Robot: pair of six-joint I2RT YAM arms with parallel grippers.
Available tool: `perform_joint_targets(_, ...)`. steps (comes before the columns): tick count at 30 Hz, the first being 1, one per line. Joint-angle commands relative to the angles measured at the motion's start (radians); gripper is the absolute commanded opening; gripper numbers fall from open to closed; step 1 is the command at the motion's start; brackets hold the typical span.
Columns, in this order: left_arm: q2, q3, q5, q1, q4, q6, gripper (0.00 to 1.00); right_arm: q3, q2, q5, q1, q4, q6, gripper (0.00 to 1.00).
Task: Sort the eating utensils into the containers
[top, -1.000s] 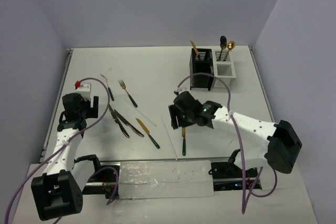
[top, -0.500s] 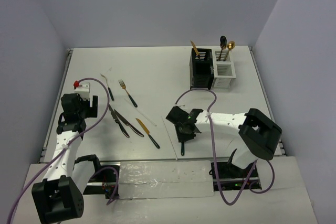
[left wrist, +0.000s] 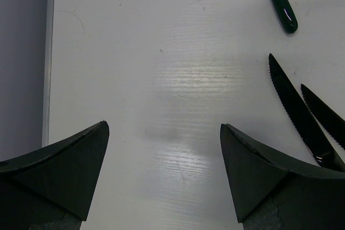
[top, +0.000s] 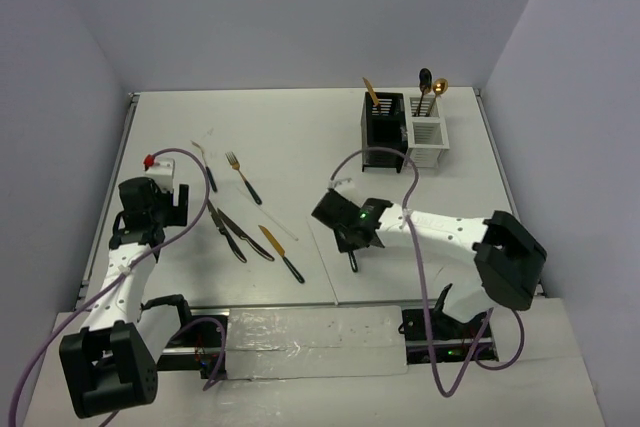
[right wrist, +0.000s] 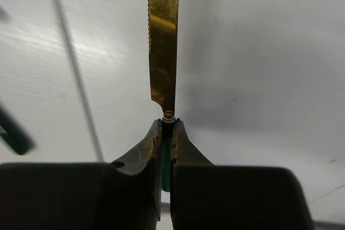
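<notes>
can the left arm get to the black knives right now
Probably yes: the left gripper is open over bare table, and the black knives lie close beside it, uncovered.

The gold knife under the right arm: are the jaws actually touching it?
Touching. The right wrist view shows the jaws shut on the gold knife, pinching its dark handle just below the serrated blade, with no gap.

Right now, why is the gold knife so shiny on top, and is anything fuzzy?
Right wrist view: light glares white on the gold knife at the picture's top; a dark green shape at the left edge is blurred. Left wrist view: a soft shine lies on the table.
</notes>
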Motion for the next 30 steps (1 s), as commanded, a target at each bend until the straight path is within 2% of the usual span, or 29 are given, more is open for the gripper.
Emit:
perform_joint_targets(1,0.015,0.056,0.022,0.007,-0.005,0.011,0.94,0.170,-0.156,0.233,0.011,0.064,-0.124,0.00)
perform_joint_targets(2,0.031,0.069,0.033,0.007,-0.005,0.017,0.94,0.207,-0.214,0.354,0.008,0.105,-0.189,0.00)
perform_joint_targets(3,0.040,0.079,0.039,0.007,-0.008,0.020,0.94,0.210,-0.248,0.408,0.000,0.166,-0.239,0.00)
perform_joint_targets(4,0.051,0.092,0.045,0.007,-0.011,0.021,0.94,0.202,-0.279,0.448,-0.011,0.358,-0.310,0.00)
perform_joint_targets(5,0.081,0.124,0.045,0.008,-0.017,0.026,0.94,0.169,-0.334,0.464,-0.032,0.482,-0.453,0.00)
perform_joint_targets(6,0.115,0.141,0.045,0.007,-0.035,0.031,0.94,0.150,-0.372,0.443,-0.094,0.714,-0.555,0.00)
perform_joint_targets(8,0.146,0.200,0.045,0.007,-0.052,0.031,0.93,0.094,-0.388,0.386,-0.176,0.927,-0.623,0.00)
perform_joint_targets(9,0.161,0.217,0.045,0.007,-0.072,0.032,0.93,0.075,-0.380,0.355,-0.254,1.127,-0.649,0.00)
perform_joint_targets(10,0.175,0.235,0.045,0.007,-0.080,0.034,0.92,0.064,-0.367,0.341,-0.293,1.206,-0.722,0.00)
perform_joint_targets(13,0.221,0.293,0.085,0.007,-0.092,0.029,0.92,0.109,-0.240,0.312,-0.414,1.361,-0.799,0.00)
perform_joint_targets(16,0.294,0.345,0.122,0.007,-0.098,0.011,0.92,0.211,-0.021,0.346,-0.507,1.409,-0.791,0.00)
perform_joint_targets(22,0.474,0.479,0.145,0.005,-0.121,-0.029,0.88,0.411,0.269,0.272,-0.613,1.408,-0.807,0.00)
perform_joint_targets(30,0.655,0.583,0.156,0.001,-0.121,-0.071,0.84,0.488,0.475,0.219,-0.673,1.354,-0.818,0.00)
